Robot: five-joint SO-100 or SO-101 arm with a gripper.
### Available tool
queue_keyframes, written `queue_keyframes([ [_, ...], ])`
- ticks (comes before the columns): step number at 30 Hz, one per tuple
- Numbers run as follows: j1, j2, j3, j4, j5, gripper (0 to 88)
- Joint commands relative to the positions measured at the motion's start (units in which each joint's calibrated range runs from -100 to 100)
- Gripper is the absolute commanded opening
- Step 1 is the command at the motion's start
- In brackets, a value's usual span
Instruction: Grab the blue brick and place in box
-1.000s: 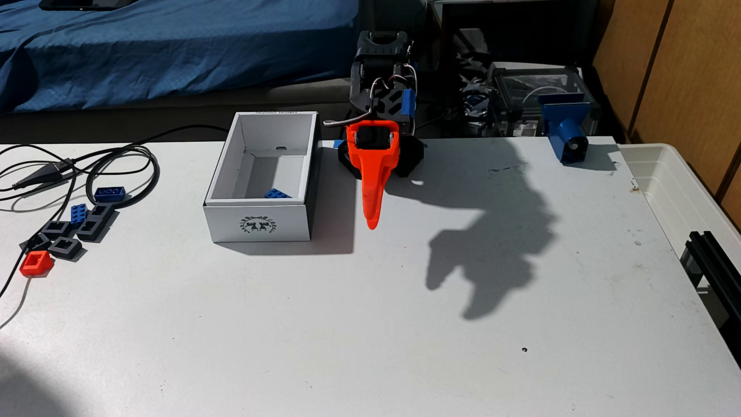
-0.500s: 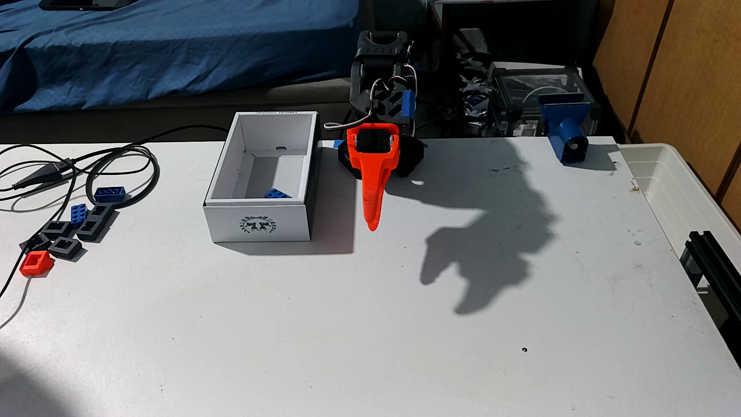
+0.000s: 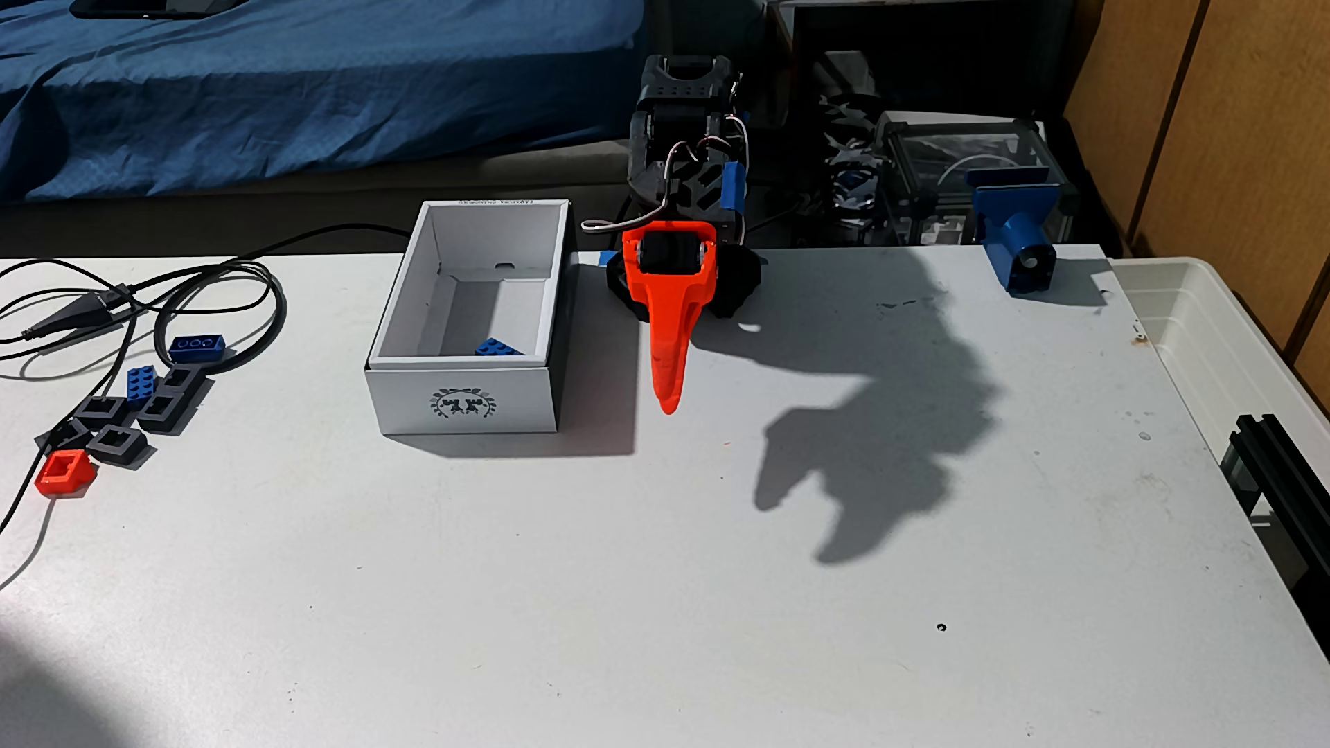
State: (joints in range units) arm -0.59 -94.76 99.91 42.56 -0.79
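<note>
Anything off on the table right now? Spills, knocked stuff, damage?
Nothing stands out. The blue brick lies inside the box, at its near right corner. The box sits square and upright. The orange pincer hangs beside it, empty, jaws part open. Loose bricks and cables sit at the fixed view's left.

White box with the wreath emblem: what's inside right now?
One blue brick lies in the box, at its front right corner in the fixed view, studs up. The front wall hides the brick's lower edge and the floor just behind that wall. The rest of the floor looks bare.
</note>
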Motion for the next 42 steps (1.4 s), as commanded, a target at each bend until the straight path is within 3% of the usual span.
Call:
queue_keyframes([
  [1,0.2,0.1,-0.3,0.1,0.1,19.6],
  [22,-0.3,-0.7,-0.3,3.3,0.1,19.4],
  [25,-0.3,-0.7,-0.3,3.3,0.1,14.6],
  [29,-0.3,-0.7,-0.3,3.4,0.1,0.7],
  [42,-0.3,-0.7,-0.3,3.4,0.1,1.2],
])
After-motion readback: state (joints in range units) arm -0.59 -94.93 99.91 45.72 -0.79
